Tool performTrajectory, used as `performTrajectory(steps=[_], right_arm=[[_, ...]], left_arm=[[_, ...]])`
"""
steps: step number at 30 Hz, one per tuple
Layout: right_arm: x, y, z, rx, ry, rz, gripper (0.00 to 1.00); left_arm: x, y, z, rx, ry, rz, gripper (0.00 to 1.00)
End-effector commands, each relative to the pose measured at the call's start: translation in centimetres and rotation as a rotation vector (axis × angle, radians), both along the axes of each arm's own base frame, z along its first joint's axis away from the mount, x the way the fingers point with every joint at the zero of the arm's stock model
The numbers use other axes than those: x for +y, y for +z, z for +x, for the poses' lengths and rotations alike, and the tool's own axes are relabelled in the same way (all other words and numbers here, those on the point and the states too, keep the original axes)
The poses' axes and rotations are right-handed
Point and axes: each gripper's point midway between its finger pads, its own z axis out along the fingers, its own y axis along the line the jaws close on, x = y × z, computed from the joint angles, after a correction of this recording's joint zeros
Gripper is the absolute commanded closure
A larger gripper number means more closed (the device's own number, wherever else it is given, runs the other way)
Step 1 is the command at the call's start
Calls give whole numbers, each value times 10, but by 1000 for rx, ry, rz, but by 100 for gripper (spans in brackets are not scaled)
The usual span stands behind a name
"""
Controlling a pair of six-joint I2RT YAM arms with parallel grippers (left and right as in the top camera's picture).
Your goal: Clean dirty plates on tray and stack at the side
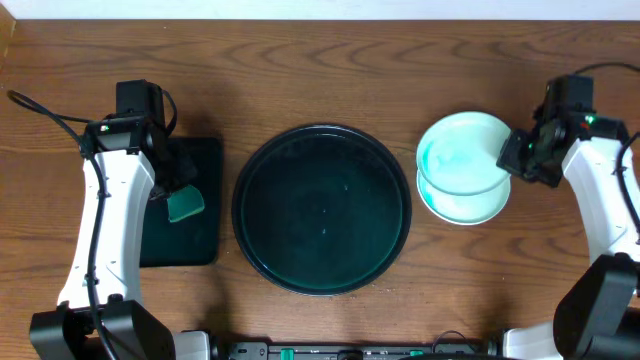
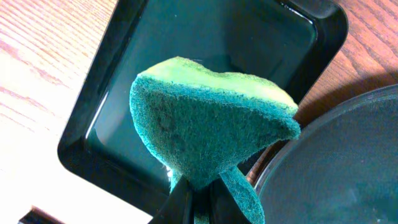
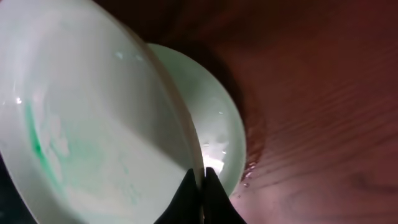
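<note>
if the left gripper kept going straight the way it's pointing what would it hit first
The sponge pinched in the left gripper would probably touch down first on the floor of the small rectangular black tray, towards its side nearest the round tray. How high it hangs is unclear.

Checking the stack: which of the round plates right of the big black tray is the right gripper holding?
The upper pale turquoise plate, faintly green-smeared, its rim pinched by the right gripper. The paler plate beneath it lies ungripped.
</note>
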Motion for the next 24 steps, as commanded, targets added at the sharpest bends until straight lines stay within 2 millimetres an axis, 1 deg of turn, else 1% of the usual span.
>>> performTrajectory(steps=[1,4,6,8,9,12,15,19,22,24], right_arm=[[-6,-20,-11,9,-43,-9,99],[-6,-36,-12,-6,-50,-8,98],[-6,-41,-11,-17,-49,-10,90],[-5,-41,-10,-18,-47,-9,87],[-4,-40,-10,-18,-45,-4,84],[-2,-35,-13,0,-38,2,80],[6,-23,-11,9,-2,22,78],[16,3,-4,6,42,18,75],[30,27,7,-25,108,12,71],[41,37,12,-46,144,9,69]], left_arm=[[1,-4,-2,17,-13,-1,93],[1,-4,-2,19,-24,1,93],[1,-4,-2,20,-27,1,93],[1,-4,-2,20,-27,1,93],[1,-4,-2,20,-27,1,93],[1,-4,-2,20,-28,1,93],[1,-4,-2,24,-56,6,93],[1,-4,-2,27,-79,11,92],[1,-4,1,25,-121,20,93],[2,-6,5,25,-175,31,93]])
